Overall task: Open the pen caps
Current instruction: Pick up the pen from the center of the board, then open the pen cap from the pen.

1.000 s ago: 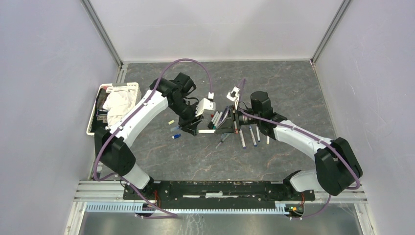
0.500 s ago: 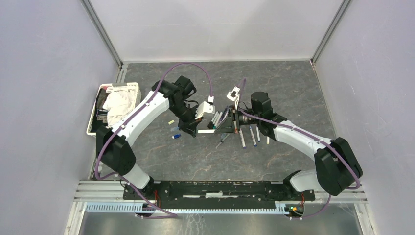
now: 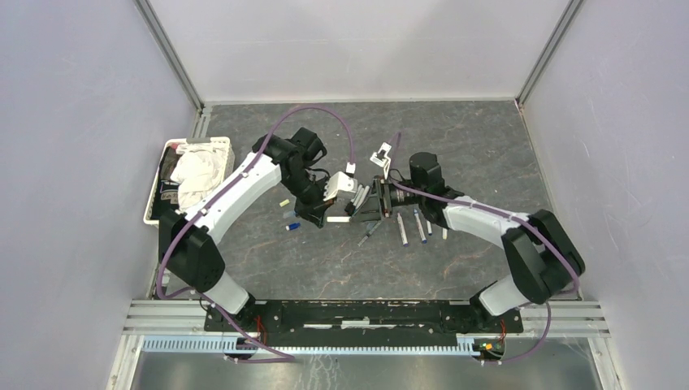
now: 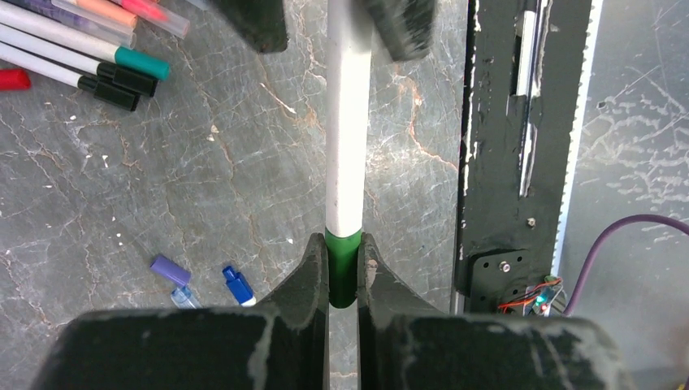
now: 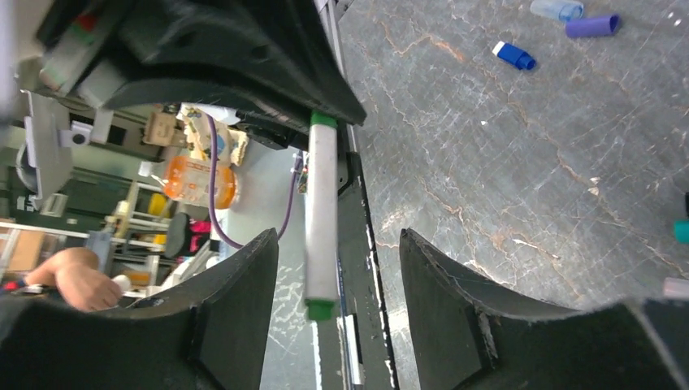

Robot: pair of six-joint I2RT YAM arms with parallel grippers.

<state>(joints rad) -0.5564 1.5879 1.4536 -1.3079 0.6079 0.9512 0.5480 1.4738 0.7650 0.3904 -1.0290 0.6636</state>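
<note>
At the near edge a black rail (image 3: 349,313) carries both arm bases. Beyond it, on the grey marbled surface (image 3: 325,260), several pens (image 3: 418,226) lie side by side close to the right arm (image 3: 479,219), well clear of its jaws. Further left, near the left arm (image 3: 236,191), loose caps rest on the surface: a blue cap (image 4: 237,284), a purple cap (image 4: 169,269) and a pale clear one just beside the purple.

In the middle the two arms meet over one pen (image 4: 349,146), held above the surface with its white barrel running from one arm towards the other. The left jaws are clenched on its green cap (image 4: 343,268), and the dark fingers (image 4: 313,276) press it from both sides. The cap sits on the barrel, not yet off. The right jaws are released: in the right wrist view they stand wide apart on either side of the barrel without touching it. The barrel's other end shows a short green tip (image 5: 321,309).

Past the held pen, the left wrist view shows more pens with a teal end (image 4: 142,65) and black ends, and a red cap (image 4: 12,79) next to them.

Furthest back on the left, a white basket (image 3: 156,185) holds a white cloth (image 3: 199,171)
</note>
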